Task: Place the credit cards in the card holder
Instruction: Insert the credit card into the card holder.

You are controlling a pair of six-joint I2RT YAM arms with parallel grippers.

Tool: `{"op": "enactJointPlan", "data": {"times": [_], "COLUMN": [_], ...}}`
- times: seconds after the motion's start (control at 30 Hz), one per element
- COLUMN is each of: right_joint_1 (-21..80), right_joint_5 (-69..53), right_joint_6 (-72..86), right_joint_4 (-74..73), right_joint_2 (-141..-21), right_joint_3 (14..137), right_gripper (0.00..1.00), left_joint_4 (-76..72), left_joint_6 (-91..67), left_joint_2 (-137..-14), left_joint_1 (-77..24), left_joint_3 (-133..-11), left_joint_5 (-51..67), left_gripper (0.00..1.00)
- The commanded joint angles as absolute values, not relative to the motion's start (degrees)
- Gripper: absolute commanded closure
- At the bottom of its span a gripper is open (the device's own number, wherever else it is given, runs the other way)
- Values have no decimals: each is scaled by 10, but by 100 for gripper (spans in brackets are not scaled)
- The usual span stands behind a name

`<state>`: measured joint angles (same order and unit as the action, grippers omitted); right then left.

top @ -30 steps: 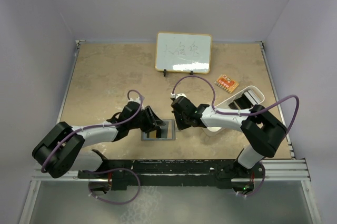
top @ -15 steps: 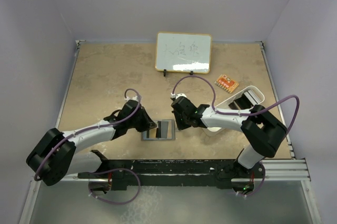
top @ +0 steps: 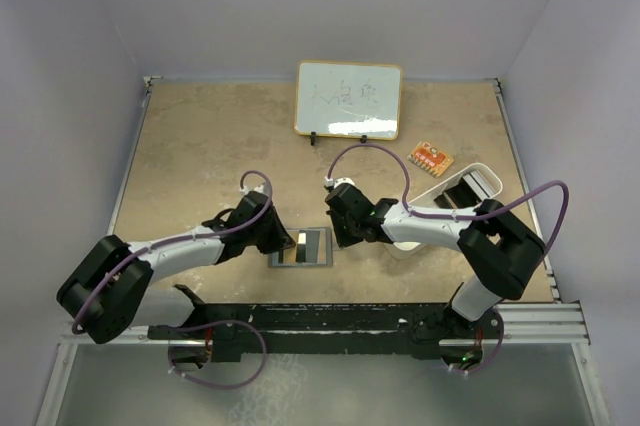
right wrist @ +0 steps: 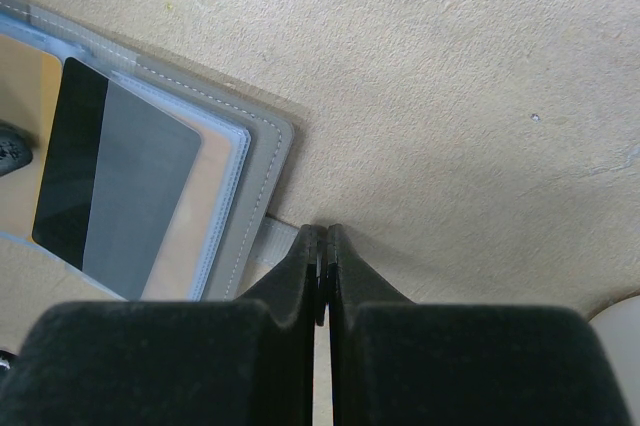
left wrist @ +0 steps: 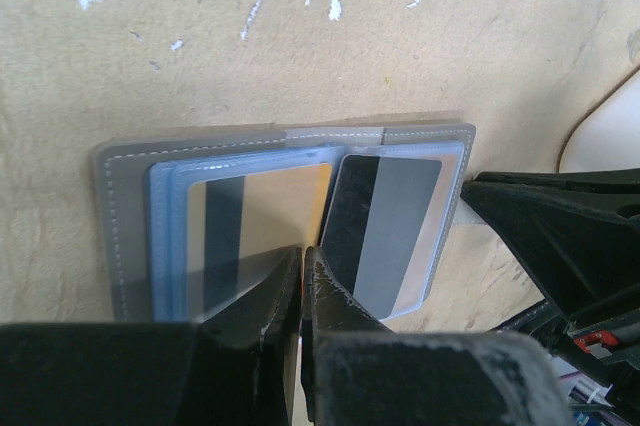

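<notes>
Toward the near middle of the tan counter point(top: 200, 146), the left claw point(left wrist: 303, 264) is closed on nothing I can make out. Its tips are down at the centre fold of the small grey folding wallet point(left wrist: 130, 236), which lies opened flat. A gold card with a dark stripe point(left wrist: 270, 216) sits in the clear left sleeve, and a grey card with a black stripe point(left wrist: 400, 226) lies on the right page. At the wallet's right edge the right claw point(right wrist: 322, 241) is closed too, tips on the grey strap tab point(right wrist: 275, 238). Well to the right stands a white oblong tray point(top: 478, 178).

whiteboard point(top: 348, 99) scribbles illegible, no readable text
</notes>
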<state>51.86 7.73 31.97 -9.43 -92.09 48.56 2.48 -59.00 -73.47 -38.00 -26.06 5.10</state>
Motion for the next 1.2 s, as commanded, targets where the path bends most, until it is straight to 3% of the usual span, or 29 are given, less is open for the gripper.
{"op": "enactJointPlan", "data": {"times": [0.0, 0.7, 0.9, 1.03, 1.17], "right_joint_1": [522, 522, 522, 523, 522], "right_joint_5": [72, 72, 90, 103, 95], "right_joint_6": [327, 328, 325, 317, 318], "right_joint_4": [-94, -88, -101, -120, -150], "right_joint_2": [-910, -911, -903, -894, -874], "right_joint_3": [477, 474, 479, 491, 511], "right_gripper": [100, 100, 100, 99, 87], "left_joint_4": [-3, -177, -109, -44, -19], "left_joint_6": [-594, -683, -669, -647, -643], "left_joint_2": [-753, -799, -757, -729, -703], "left_joint_1": [-394, -417, -416, -412, -394], "left_joint_3": [-267, -239, -255, -274, -274], "left_joint_5": [57, 132, 96, 59, 49], "left_gripper": [100, 100, 100, 86, 73]}}
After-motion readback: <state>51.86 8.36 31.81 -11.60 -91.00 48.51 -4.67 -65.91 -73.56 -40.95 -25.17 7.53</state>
